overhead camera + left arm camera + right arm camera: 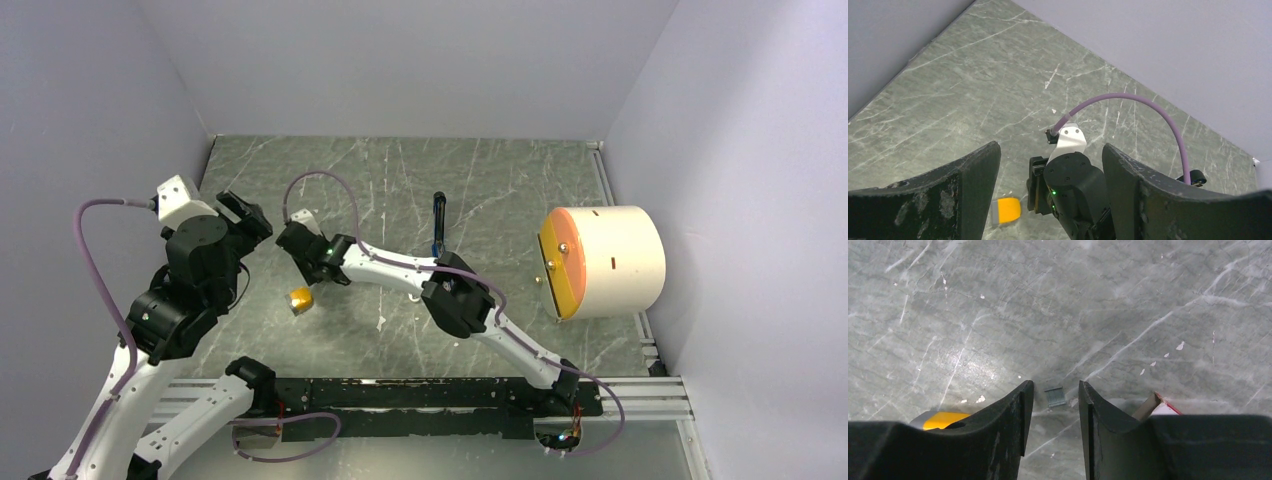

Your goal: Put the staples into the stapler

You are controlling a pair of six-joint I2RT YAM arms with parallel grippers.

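From above. Shows the right gripper reaching down to the table, just behind the orange block. Shows the left gripper behind and a bit left of the block, lifted up, likely to keep out of the way. Puts the blue stapler well to the right of the block and farther back, all alone. Too small here to spot the staples.

From the left wrist. Looks out between wide-open fingers with nothing held. Peeks at the block low down. Seems to be waiting, maybe to help with the stapler.

From the right wrist. Finds the staples, a tiny silver strip lying flat on the table, to the right of the block. Lies right between the two fingers, in a narrow gap with a little space on each side, so not pinched yet. Lined up that way to grab the strip by its sides, most likely. Catches a corner of the red-and-white box farther right of the block.
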